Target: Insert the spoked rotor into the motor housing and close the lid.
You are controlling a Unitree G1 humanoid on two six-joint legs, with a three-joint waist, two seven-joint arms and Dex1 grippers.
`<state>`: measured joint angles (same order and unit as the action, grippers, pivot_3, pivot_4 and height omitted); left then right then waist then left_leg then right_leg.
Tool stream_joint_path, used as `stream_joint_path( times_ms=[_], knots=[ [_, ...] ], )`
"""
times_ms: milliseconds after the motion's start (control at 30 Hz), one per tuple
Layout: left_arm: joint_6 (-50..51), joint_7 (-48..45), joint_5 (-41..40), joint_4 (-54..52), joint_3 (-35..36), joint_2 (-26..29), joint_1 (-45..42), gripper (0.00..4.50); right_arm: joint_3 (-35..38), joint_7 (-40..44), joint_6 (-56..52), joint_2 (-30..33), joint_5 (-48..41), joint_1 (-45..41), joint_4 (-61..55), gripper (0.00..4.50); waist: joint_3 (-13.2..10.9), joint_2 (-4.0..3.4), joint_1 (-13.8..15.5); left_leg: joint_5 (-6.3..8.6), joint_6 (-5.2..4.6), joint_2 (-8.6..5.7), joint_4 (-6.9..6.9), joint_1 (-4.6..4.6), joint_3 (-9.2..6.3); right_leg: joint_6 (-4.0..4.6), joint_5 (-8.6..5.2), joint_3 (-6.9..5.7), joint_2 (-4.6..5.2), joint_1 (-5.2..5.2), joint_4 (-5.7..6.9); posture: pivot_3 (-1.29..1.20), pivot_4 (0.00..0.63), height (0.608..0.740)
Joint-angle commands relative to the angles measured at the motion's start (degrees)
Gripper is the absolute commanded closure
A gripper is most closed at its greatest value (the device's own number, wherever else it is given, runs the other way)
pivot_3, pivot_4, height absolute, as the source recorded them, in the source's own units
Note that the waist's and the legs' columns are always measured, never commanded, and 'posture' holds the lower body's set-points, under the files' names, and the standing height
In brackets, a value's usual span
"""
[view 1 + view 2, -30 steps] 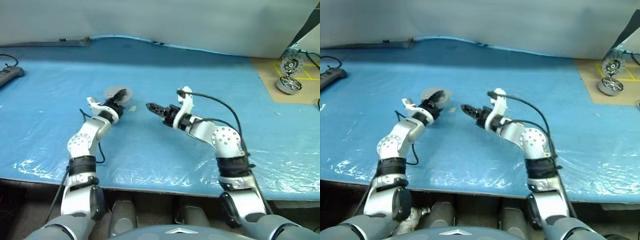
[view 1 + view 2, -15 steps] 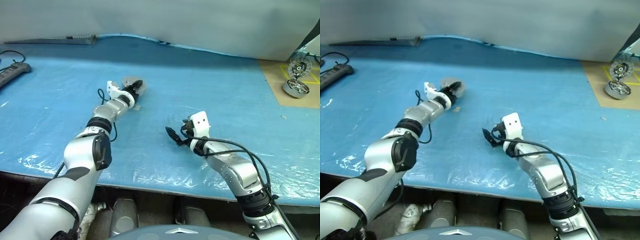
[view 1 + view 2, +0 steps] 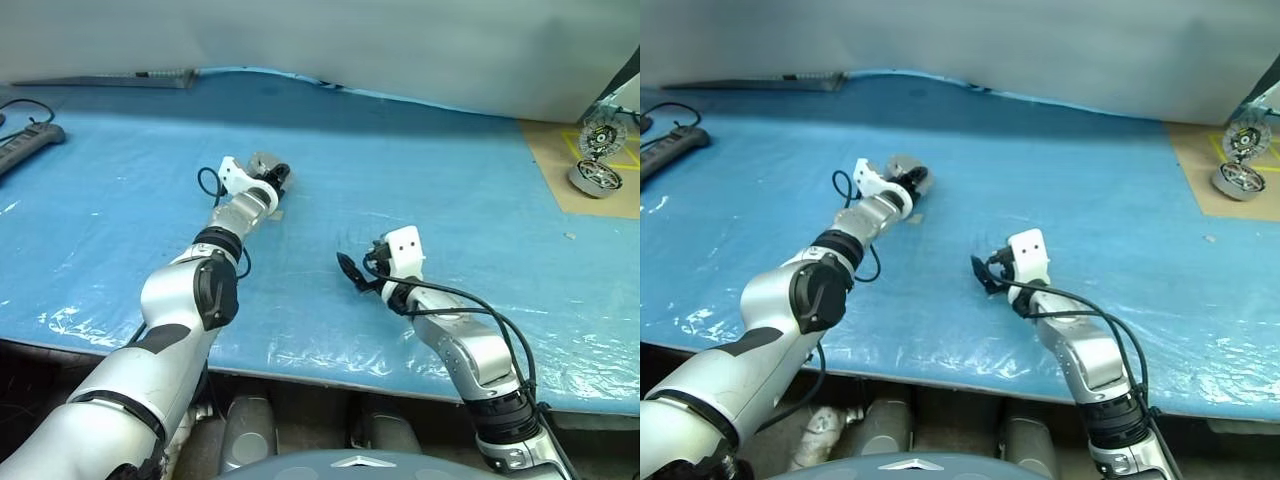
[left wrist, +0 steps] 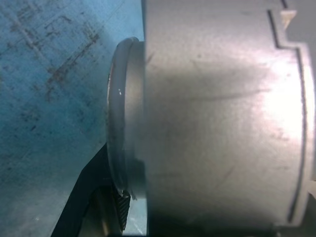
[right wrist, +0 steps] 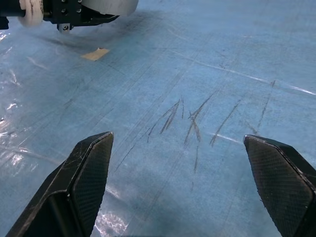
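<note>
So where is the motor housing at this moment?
In the head views the motor housing sits on the blue table cover, left of centre, in the left gripper, beside a small tan scrap.

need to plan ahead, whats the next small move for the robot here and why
Probably set the motor housing down on the blue table: the left gripper holds it with its lid shut, and the right gripper hangs wide open, empty.

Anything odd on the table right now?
Yes. The left gripper grips the housing with no rotor seen nearby. A like unit sits on the cardboard at far right. The right gripper is open, empty, over scratched blue sheet.
</note>
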<state>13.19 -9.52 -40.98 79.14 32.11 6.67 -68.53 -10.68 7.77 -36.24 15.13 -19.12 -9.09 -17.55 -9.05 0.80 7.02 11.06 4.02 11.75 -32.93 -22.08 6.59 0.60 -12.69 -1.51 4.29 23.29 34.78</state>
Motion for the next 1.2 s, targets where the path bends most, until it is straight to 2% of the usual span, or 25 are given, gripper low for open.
stream_joint_path(
  times_ms=[33, 133, 200, 300, 333, 433, 467, 500, 533, 567, 600, 633, 667, 700, 733, 767, 800, 833, 867, 900, 933, 1000, 1067, 1100, 1200],
  knots=[
    [1.7, -0.8, 1.5, -1.7, 1.6, 0.6, -1.6, 1.75, 1.6, 1.0, -0.1, -0.5, 0.6, -1.3, -2.0, 0.00, 0.0, 0.00, 0.0, -0.02, -0.01, 0.01, -0.11, -0.14, -0.13, 0.07, 0.04, -0.11, -0.06, 0.08, 0.05, 0.00, 0.150, 0.740],
    [3.3, -0.6, 2.5, -1.8, 2.3, 1.3, -0.5, 0.79, 1.9, 1.6, -0.5, -1.0, 0.8, -2.0, -1.4, 0.00, 0.1, -0.20, -0.4, -0.36, -0.52, 0.04, -0.70, -1.40, -0.45, 0.36, 0.22, -0.93, -0.09, 1.26, 0.69, 0.00, 0.150, 0.740],
    [3.8, -0.3, 3.0, -2.0, 2.8, 1.7, 0.2, 0.04, 2.0, 2.2, -0.7, -1.2, 0.8, -2.3, -1.1, 0.00, 0.3, -0.44, -0.6, -0.63, -0.91, 0.26, -1.86, -3.41, -1.29, 0.73, 0.43, -1.78, -0.10, 2.84, 1.53, 0.00, 0.150, 0.740],
    [5.0, -0.3, 4.2, -2.4, 2.6, 2.5, 1.4, 0.04, 1.8, 3.5, -0.9, -1.4, 0.9, -2.5, -0.8, 0.00, 0.8, -1.05, -1.3, -1.47, -1.50, 0.91, -2.56, -5.35, -2.13, 1.77, 0.81, -2.88, -0.03, 4.73, 2.76, 0.00, 0.150, 0.740],
    [5.7, -0.5, 4.7, -2.5, 2.3, 2.8, 1.7, 0.04, 1.9, 3.8, -1.0, -1.5, 1.0, -2.6, -0.7, 0.00, 0.9, -1.26, -1.5, -1.89, -2.08, 0.98, -2.55, -5.95, -2.21, 2.45, 0.75, -3.17, 0.00, 5.42, 3.02, 0.00, 0.150, 0.740],
    [7.8, -1.8, 6.4, -3.1, 1.2, 3.8, 3.0, 0.04, 2.1, 4.5, -1.1, -1.8, 1.0, -2.6, -0.6, 0.00, 1.0, -1.36, -1.8, -3.11, -4.61, 1.07, -1.88, -7.40, -2.04, 4.12, 1.78, -4.24, -0.11, 6.92, 2.77, 0.00, 0.150, 0.740],
    [8.9, -2.7, 7.3, -3.4, 0.5, 4.3, 3.7, 0.04, 2.2, 4.8, -1.2, -1.8, 1.0, -2.6, -0.5, 0.00, 0.9, -1.51, -1.8, -3.02, -4.53, 1.10, -2.37, -7.70, -2.01, 4.34, 2.33, -4.71, -0.03, 7.26, 2.44, 0.00, 0.150, 0.740],
    [10.0, -3.7, 7.9, -3.7, 0.0, 4.8, 4.3, 0.04, 2.4, 5.0, -1.2, -1.9, 0.9, -2.7, -0.5, 0.00, 0.8, -1.55, -1.8, -2.76, -4.12, 0.94, -3.82, -7.59, -1.31, 4.34, 2.92, -5.21, -0.03, 7.23, 2.07, 0.00, 0.150, 0.740],
    [11.2, -4.8, 8.8, -4.0, -0.7, 5.4, 5.0, 0.04, 2.5, 5.2, -1.3, -1.8, 0.9, -2.7, -0.4, 0.00, 0.7, -1.45, -1.8, -1.24, -1.72, 0.30, -5.26, -7.17, -0.89, 4.32, 3.52, -5.96, 0.20, 6.94, 1.34, 0.00, 0.150, 0.740],
    [12.3, -5.8, 9.3, -4.5, -1.2, 6.1, 5.7, 0.04, 2.5, 5.3, -1.4, -2.0, 1.0, -2.6, -0.5, 0.00, 0.6, -1.95, -1.9, -1.15, -1.74, 0.24, -5.03, -6.97, -1.13, 4.09, 4.39, -7.42, 0.21, 6.37, -0.28, 0.00, 0.150, 0.740],
    [13.2, -6.5, 9.6, -4.9, -1.5, 6.7, 6.2, 0.04, 2.5, 5.4, -1.5, -2.1, 1.0, -2.6, -0.6, 0.00, 0.3, -2.51, -1.8, -1.34, -2.10, 1.07, -4.15, -6.74, -1.56, 3.97, 4.86, -8.97, 0.00, 5.43, -1.95, 0.00, 0.150, 0.740],
    [14.0, -7.0, 9.8, -5.2, -1.7, 7.3, 6.6, 0.04, 2.7, 5.6, -1.6, -2.3, 0.8, -2.5, -0.8, 0.00, 0.1, -2.40, -1.5, -1.57, -2.45, 2.21, -3.36, -6.60, -2.34, 2.52, 2.90, -8.95, 0.04, 4.80, 0.44, 0.00, 0.150, 0.740],
    [14.6, -8.5, 11.0, -5.9, -2.9, 8.1, 7.5, 0.04, 2.9, 5.8, -1.6, -2.4, 0.6, -1.8, -1.8, 0.00, 0.1, -2.03, -0.5, -1.57, -2.45, 2.11, -2.98, -6.33, -2.22, 2.15, 0.37, -7.24, -0.13, 4.56, 6.94, 0.00, 0.150, 0.740],
    [15.5, -11.8, 12.7, -7.5, -5.2, 9.1, 8.7, 0.04, 3.9, 6.5, -2.5, -1.5, -0.7, 0.8, -5.2, 0.00, 0.3, -1.26, 0.2, -1.57, -2.45, 2.00, -2.13, -5.73, -1.46, 2.38, -3.25, -5.23, -0.40, 2.43, 9.97, 0.00, 0.150, 0.740],
    [16.1, -16.9, 14.3, -10.3, -7.9, 10.2, 10.4, 0.04, 5.3, 7.5, -3.0, 0.8, -1.3, 6.4, -10.1, 0.00, 0.0, -1.18, 1.0, -1.58, -2.44, 1.64, -1.12, -5.32, -0.79, 2.69, -6.75, -3.01, -0.59, 0.76, 8.62, 0.00, 0.150, 0.740],
    [15.9, -21.4, 16.7, -13.8, -11.5, 12.0, 13.0, 0.04, 7.8, 8.6, -1.0, 2.7, -1.2, 15.8, -15.0, 0.00, 0.1, -1.28, 1.9, -1.52, -2.19, -0.07, 0.65, -4.70, -0.98, 3.22, -7.00, -2.23, -0.86, 0.97, 7.24, 0.00, 0.150, 0.740],
    [13.0, -26.4, 19.3, -18.7, -15.4, 13.5, 16.6, 0.04, 9.7, 9.5, 1.5, 4.4, -0.4, 25.3, -18.4, 0.00, 0.2, -1.30, 3.3, -1.21, -1.70, -0.75, 0.56, -4.29, -0.74, 3.43, -6.46, -2.19, -0.80, 0.76, 6.42, 0.00, 0.150, 0.740],
    [12.1, -31.8, 20.3, -24.7, -18.5, 15.0, 21.2, 0.04, 10.2, 9.7, 6.2, 6.3, 2.9, 34.2, -20.5, 0.00, 0.4, -1.46, 3.9, -1.28, -1.83, -1.89, -1.62, -3.67, -0.37, 2.99, -6.03, -1.97, -0.81, 0.37, 5.47, 0.00, 0.150, 0.740],
    [9.5, -34.0, 21.9, -28.9, -20.7, 16.3, 25.1, 0.04, 11.5, 8.3, 8.6, 5.7, 4.1, 39.4, -22.0, 0.00, 0.7, -1.68, 3.6, -1.30, -1.86, -2.91, -2.51, -2.62, -0.14, 2.44, -5.72, -1.96, -0.96, -0.04, 4.65, 0.00, 0.150, 0.740],
    [5.9, -34.9, 23.5, -32.3, -22.3, 17.3, 28.7, 0.04, 12.6, 6.6, 10.8, 4.5, 4.9, 42.5, -23.1, 0.00, 0.8, -1.44, 3.0, 0.35, -2.89, -3.83, -1.13, -0.89, 0.20, 2.03, -5.45, -2.09, -1.33, 0.01, 3.99, 0.00, 0.150, 0.740],
    [3.5, -35.3, 23.5, -35.0, -22.2, 17.7, 31.5, 0.04, 13.5, 5.4, 14.0, 2.9, 5.2, 43.7, -24.0, 0.00, 1.0, -1.44, 2.6, 0.44, -3.09, -3.56, -0.20, -0.94, -0.11, 1.56, -4.98, -2.58, -1.69, 0.06, 3.38, 0.00, 0.150, 0.740],
    [-6.0, -32.5, 22.4, -40.5, -18.8, 16.2, 36.2, 0.04, 14.4, 3.3, 16.8, 0.5, 6.4, 43.0, -24.1, 0.00, 1.1, -1.21, 1.1, 0.22, -2.74, -2.11, -0.08, -1.06, -0.97, 0.53, -3.79, -3.40, -2.85, -0.47, 1.66, 0.00, 0.150, 0.740],
    [-7.0, -29.6, 23.3, -46.5, -18.9, 15.8, 40.2, 0.04, 14.2, 2.0, 15.0, -1.8, 5.6, 38.7, -22.7, 0.00, 0.9, -1.15, -0.2, 0.16, -2.96, -2.04, -0.01, -1.00, -1.00, 2.50, -2.98, -3.49, -2.93, -0.74, 1.08, 0.00, 0.150, 0.740],
    [-8.2, -29.4, 22.9, -48.8, -18.5, 15.3, 41.9, 0.04, 14.0, 1.6, 14.7, -2.8, 5.2, 36.4, -21.7, 0.00, 0.6, -1.00, -0.7, -0.02, -2.91, -2.31, 0.25, -0.80, -0.88, 4.14, -2.83, -3.47, -2.90, -1.00, 0.62, 0.00, 0.150, 0.740],
    [-13.1, -27.6, 25.3, -53.3, -19.3, 14.9, 46.9, 0.04, 13.2, 1.5, 13.6, -3.5, 5.6, 29.2, -17.6, 0.00, -0.2, -1.22, -1.5, -0.20, -2.89, -2.41, 0.68, -0.06, -0.49, 4.23, -2.68, -3.66, -2.81, -1.78, -0.39, 0.00, 0.150, 0.740]
  ],
)
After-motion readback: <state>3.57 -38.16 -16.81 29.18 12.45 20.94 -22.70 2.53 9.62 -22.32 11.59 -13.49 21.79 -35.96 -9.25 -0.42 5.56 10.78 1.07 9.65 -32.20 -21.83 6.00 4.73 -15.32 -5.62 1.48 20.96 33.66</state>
